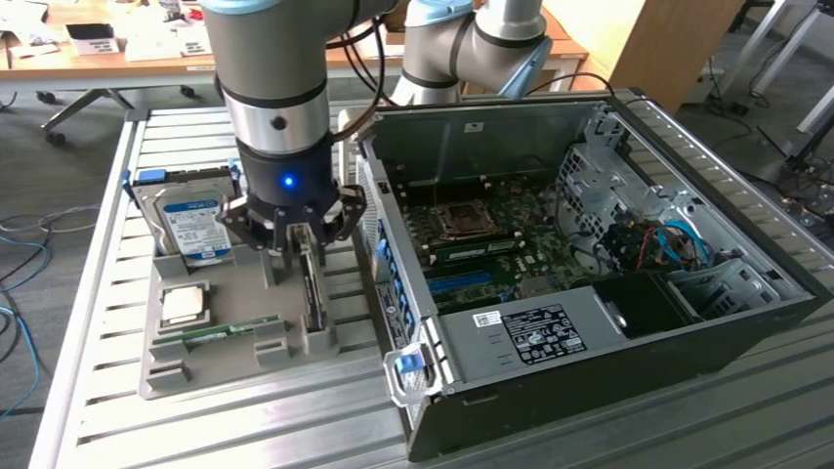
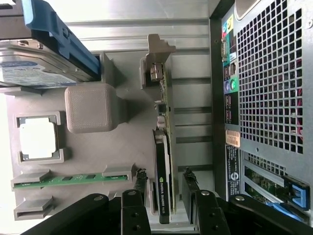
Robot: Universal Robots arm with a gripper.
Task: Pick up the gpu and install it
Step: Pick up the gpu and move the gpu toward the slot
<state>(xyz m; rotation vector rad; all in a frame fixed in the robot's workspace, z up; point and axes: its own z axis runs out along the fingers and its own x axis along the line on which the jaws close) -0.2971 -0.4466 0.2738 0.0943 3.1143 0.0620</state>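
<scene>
The claw (image 1: 303, 256) is standing open, its fingers (image 2: 141, 182) reaching down on both sides of the gpu (image 2: 164, 161) with small gaps. The gpu is standing on its edge in the grey holder (image 1: 195, 369) on the desk (image 1: 261, 430), beside the open computer case (image 1: 729, 322).

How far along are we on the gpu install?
Done: nothing installed; the gpu stands on edge in the gray holder. In hand: the gripper straddles it, fingers open with gaps on both sides, no grip yet. Left: grasping, lifting and seating it in the open computer case.
</scene>
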